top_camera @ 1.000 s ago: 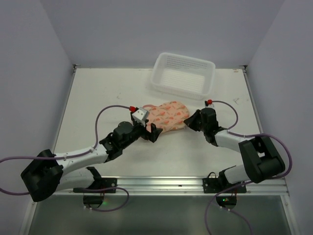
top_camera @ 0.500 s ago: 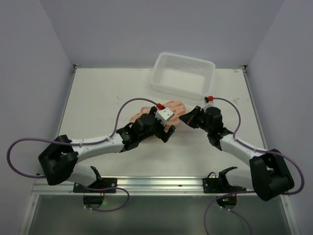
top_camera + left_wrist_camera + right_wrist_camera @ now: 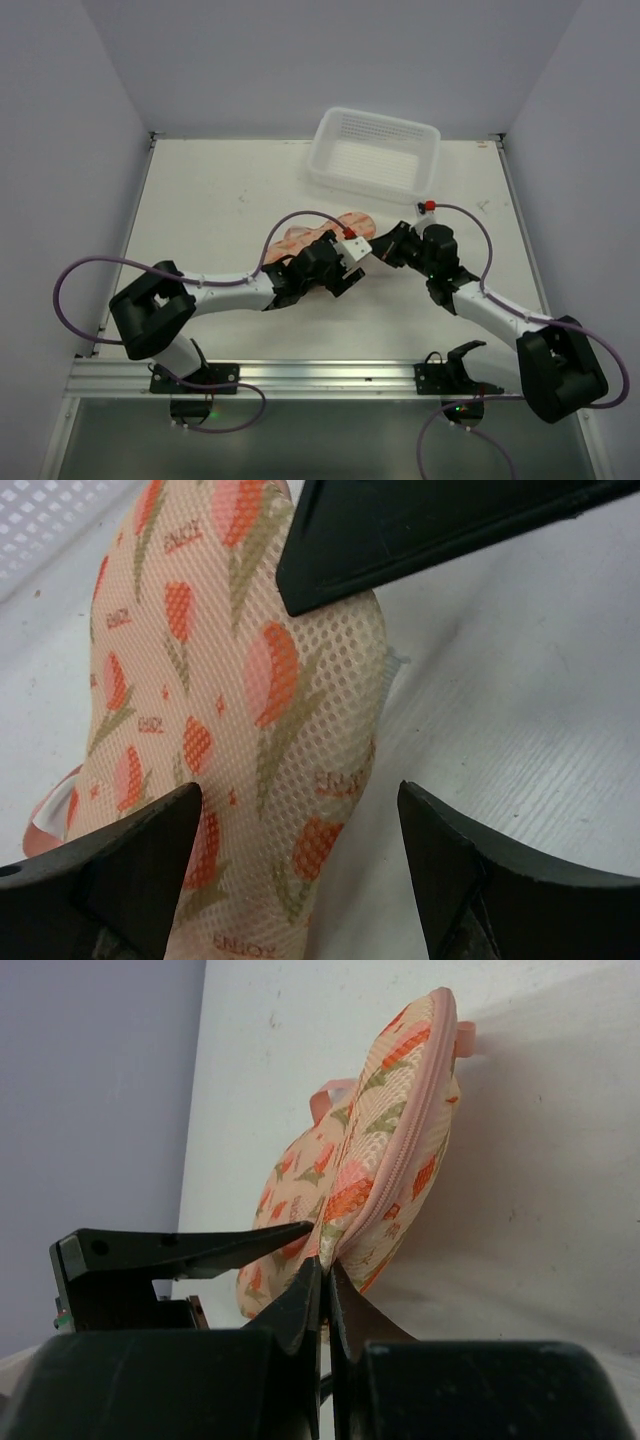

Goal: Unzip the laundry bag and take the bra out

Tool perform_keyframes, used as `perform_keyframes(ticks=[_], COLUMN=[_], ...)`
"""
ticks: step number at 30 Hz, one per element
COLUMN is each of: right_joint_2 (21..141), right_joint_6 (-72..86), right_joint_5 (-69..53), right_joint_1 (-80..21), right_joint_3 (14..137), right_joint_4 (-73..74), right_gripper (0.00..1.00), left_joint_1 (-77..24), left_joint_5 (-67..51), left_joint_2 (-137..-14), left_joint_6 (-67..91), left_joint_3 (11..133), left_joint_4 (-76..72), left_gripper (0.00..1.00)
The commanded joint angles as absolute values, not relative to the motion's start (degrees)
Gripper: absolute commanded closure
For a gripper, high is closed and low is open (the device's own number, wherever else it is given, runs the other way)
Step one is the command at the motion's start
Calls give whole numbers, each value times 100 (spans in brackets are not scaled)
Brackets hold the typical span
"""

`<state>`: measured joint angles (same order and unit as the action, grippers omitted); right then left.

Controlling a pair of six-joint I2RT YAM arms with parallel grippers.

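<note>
Fingers (image 3: 130,865) of the left gripper (image 3: 298,795) are standing spread wide in the left wrist view, their dark tips showing at the lower left and lower right of the frame. The laundry bag (image 3: 200,680) is lying under and between them, filling the left and centre of that picture with peach mesh and red-orange prints. In the top view the left gripper (image 3: 358,265) is sitting just right of centre and covering most of the laundry bag (image 3: 340,222). Only the bag's upper lobes are showing above the arm, on the table (image 3: 200,200) and below the white basket (image 3: 375,117) at the upper middle of the frame. The right gripper (image 3: 380,247) is extending in from the lower right to the bag's right end, very near the left gripper. In the right wrist view the right gripper (image 3: 324,1275) is showing its fingers pressed together with only a sliver between them, pinching the near end of the bag's zipper edging (image 3: 400,1150); whether the pull tab is sitting between them I cannot tell. The laundry bag (image 3: 300,1175) is showing edge-on there, stretching toward the upper right, with the zipper running shut along the stretch in view. A pink strap loop (image 3: 325,1100) is poking out behind it.
</note>
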<state>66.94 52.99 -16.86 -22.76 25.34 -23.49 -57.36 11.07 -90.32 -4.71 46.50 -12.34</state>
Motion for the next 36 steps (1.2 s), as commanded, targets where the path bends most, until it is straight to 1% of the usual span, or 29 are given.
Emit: perform_keyframes(ticks=[1, 4, 7, 8, 10, 11, 12, 13, 16, 18, 19, 23, 24, 25, 26, 28, 33, 36], right_joint_2=[6417, 6381, 6433, 6503, 6583, 6600, 6635, 6644, 6443, 6163, 5822, 5116, 5028, 4871, 4808, 4764, 5080, 5036], right_joint_6=[5493, 5546, 5563, 5563, 5563, 5555, 5511, 5319, 4671, 4291, 3967, 3367, 3244, 3034, 2910, 2612, 2049, 1960], right_joint_5=[-2013, -2065, -2214, -2258, -2337, -2364, -2416, -2513, -2523, -2173, -2049, -1811, -1802, -1819, -1889, -2099, -2215, -2144], right_joint_1=[-2303, -2312, -2338, -2338, -2347, -2347, -2355, -2355, -2355, -2373, -2382, -2391, -2399, -2399, -2408, -2417, -2522, -2566], right_joint_3=[2461, 2426, 2435, 2435, 2435, 2435, 2443, 2469, 2759, 2856, 2874, 2979, 2953, 2901, 2683, 2514, 2725, 2418], right_joint_4=[-2724, -2760, -2865, -2944, -3040, -3076, -3137, -3155, -2630, -2146, -2023, -1425, -1398, -1545, -1721, -2029, -1986, -2415], right_gripper=[100, 100, 100, 100, 100, 100, 100, 99, 65, 61, 58, 51, 51, 51, 54, 55, 55, 56], left_joint_1=[-5739, -5739, -5739, -5739, -5739, -5739, -5739, -5739, -5739, -5722, -5704, -5573, -5477, -5423, -5379, -5309, -5309, -5309], left_joint_5=[1362, 1362, 1371, 1406, 1459, 1520, 1538, 1555, 1433, 1327, 1310, 880, 801, 617, 528, 396, 167, 193], left_joint_2=[-9017, -9114, -9263, -9290, -9325, -9325, -9299, -9273, -8975, -8659, -8579, -8420, -8411, -8402, -8359, -8315, -8121, -8025], left_joint_6=[-712, -756, -773, -773, -773, -765, -721, -695, -563, -466, -422, -212, -167, -132, -71, -62, -53, -53], left_joint_3=[4747, 4685, 4720, 4720, 4694, 4685, 4676, 4667, 4492, 4395, 4342, 4368, 4368, 4386, 4386, 4342, 4254, 4166], left_joint_4=[-1713, -1889, -1907, -1890, -1881, -1898, -1890, -1864, -1925, -1942, -1908, -1644, -1591, -1565, -1556, -1538, -1556, -1643], left_gripper=[17, 21, 35, 54, 74, 89, 95, 100, 100, 100, 100, 100, 100, 100, 100, 100, 100, 100])
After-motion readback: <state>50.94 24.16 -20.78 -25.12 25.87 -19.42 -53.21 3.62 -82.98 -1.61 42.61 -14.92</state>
